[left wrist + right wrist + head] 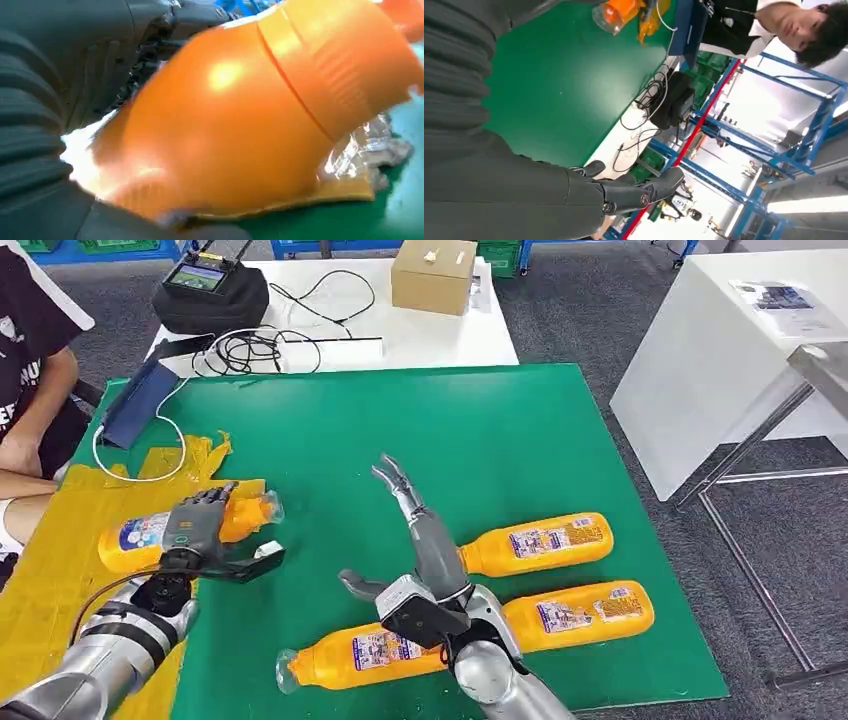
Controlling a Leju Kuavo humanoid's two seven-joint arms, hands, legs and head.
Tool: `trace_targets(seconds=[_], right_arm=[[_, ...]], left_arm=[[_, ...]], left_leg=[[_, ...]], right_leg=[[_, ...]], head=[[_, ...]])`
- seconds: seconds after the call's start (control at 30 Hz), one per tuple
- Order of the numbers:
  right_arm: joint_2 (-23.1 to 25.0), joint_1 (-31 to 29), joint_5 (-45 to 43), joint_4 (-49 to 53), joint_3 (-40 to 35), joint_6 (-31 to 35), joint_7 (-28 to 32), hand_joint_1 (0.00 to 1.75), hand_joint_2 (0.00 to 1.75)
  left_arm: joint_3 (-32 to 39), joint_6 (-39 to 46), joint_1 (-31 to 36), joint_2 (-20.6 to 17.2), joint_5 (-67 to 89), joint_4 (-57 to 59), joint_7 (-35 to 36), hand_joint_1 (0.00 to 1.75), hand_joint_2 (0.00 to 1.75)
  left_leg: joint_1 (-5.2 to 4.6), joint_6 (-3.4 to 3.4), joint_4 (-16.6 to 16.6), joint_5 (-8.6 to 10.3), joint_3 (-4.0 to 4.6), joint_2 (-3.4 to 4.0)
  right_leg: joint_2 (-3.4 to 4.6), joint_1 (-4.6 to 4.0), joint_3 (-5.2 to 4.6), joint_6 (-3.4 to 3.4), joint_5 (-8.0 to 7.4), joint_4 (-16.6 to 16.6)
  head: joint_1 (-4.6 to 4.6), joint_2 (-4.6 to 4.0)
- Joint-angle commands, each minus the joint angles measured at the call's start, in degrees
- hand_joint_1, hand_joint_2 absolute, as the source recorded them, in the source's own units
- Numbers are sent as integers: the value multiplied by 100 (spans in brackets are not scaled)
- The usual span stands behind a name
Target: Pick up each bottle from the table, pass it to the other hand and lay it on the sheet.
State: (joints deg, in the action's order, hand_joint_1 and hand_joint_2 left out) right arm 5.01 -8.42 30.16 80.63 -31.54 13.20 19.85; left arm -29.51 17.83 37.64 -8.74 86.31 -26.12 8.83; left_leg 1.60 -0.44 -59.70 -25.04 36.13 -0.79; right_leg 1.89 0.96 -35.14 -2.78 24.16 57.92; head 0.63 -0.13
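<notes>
My left hand point(198, 525) grips an orange bottle point(138, 537) with a blue-and-white label, lying sideways low over the yellow sheet point(55, 570) at the table's left; I cannot tell whether it touches the sheet. The left wrist view shows that bottle point(240, 115) close up against the hand point(50, 100). My right hand point(422, 548) hovers over the green mat point(480, 430), fingers stretched out and holding nothing; its fingers point(634, 190) are spread apart in the right wrist view. Three more orange bottles lie on the mat: one point(537, 543) beside the right hand, one point(578, 615) nearer, one point(355, 655) under the right wrist.
A person point(30, 370) sits at the table's left edge. Behind the mat are a black bag point(210, 295), cables point(255, 345) and a cardboard box point(433, 275); a blue folder point(140, 400) lies on its back left corner. A white table point(720, 360) stands to the right.
</notes>
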Motion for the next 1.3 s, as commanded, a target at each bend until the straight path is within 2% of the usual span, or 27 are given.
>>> trace_targets(seconds=[0.03,0.13,0.23,0.4,0.47,0.53,0.57,0.6,0.67,0.73,0.87,1.0,1.17,1.3], right_arm=[[-207,-238,318,-423,-199,-53,-144,0,175],[-336,-308,561,-499,-360,-162,-242,0,175],[-411,-347,646,-559,-457,-270,-271,0,175],[-722,-451,391,-749,-862,-1201,-42,0,175],[-730,-442,383,-754,-862,-1201,-33,0,175],[-822,-475,226,-738,-963,-1460,101,0,175],[-1026,-482,149,-706,-1086,-1707,258,0,175],[-1159,-480,255,-689,-1167,-1683,306,0,175],[-1495,-469,454,-641,-1361,-1650,447,0,175],[-1699,-440,447,-597,-1422,-1690,557,0,175],[-1831,-449,510,-577,-1484,-1704,576,0,175],[-2256,-708,1073,-834,-1787,-1514,186,0,175],[-2388,-856,1676,-968,-2069,-1264,-302,0,175],[-2570,-881,1908,-701,-2178,-1147,-646,0,175]], left_arm=[[887,-438,-58,333,-994,178,-1161,0,175],[1110,-680,-120,356,-1511,71,-1627,0,175],[1161,-808,-151,313,-1764,9,-1809,0,175],[1386,-852,-265,308,-2588,-286,-2548,0,175],[1379,-860,-263,309,-2592,-298,-2545,0,175],[1442,-626,-340,321,-2827,-499,-2753,0,175],[1455,78,-481,329,-2880,-878,-2920,0,175],[1500,590,-612,335,-2913,-1218,-2958,0,175],[1603,994,-1089,299,-3228,-2294,-3101,0,175],[1663,1051,-1379,266,-3446,-2918,-3195,0,175],[1729,1098,-1517,267,-3581,-3223,-3226,0,175],[1894,1202,-1774,368,-4028,-3710,-3409,0,175],[1859,1158,-1908,473,-4127,-3760,-3363,0,175],[1868,1214,-2030,496,-4161,-3794,-3304,0,175]], left_leg=[[-5,13,14,-2,-27,4],[-5,10,11,-3,-22,1],[-4,8,8,-1,-18,-2],[-5,10,13,-1,-33,5],[-6,13,19,1,-43,5],[-3,8,9,0,-30,-3],[-7,14,14,0,-37,-2],[-7,16,18,0,-42,-2],[-4,10,10,0,-30,-5],[-5,12,7,-2,-25,-6],[-9,17,12,-8,-39,-7],[-9,12,3,-5,-16,-1],[-11,16,13,-4,-30,2],[-11,16,12,-5,-28,-4]], right_leg=[[-15,-1,27,8,2,-14],[-12,1,24,6,2,-10],[-12,1,21,5,-1,-9],[-9,0,34,7,-3,-14],[-15,0,41,9,-4,-19],[-16,-1,31,5,0,-10],[-21,1,39,7,0,-15],[-25,0,44,9,-1,-19],[-19,0,35,3,0,-13],[-22,1,29,2,2,-13],[-30,3,45,6,8,-17],[-17,3,21,4,1,-11],[-22,2,32,8,-2,-20],[-27,3,31,8,3,-17]], head=[[0,0],[0,0],[0,0],[0,0],[0,0],[0,0],[2,0],[0,0],[2,0],[2,0],[0,0],[0,0],[0,0],[0,0]])
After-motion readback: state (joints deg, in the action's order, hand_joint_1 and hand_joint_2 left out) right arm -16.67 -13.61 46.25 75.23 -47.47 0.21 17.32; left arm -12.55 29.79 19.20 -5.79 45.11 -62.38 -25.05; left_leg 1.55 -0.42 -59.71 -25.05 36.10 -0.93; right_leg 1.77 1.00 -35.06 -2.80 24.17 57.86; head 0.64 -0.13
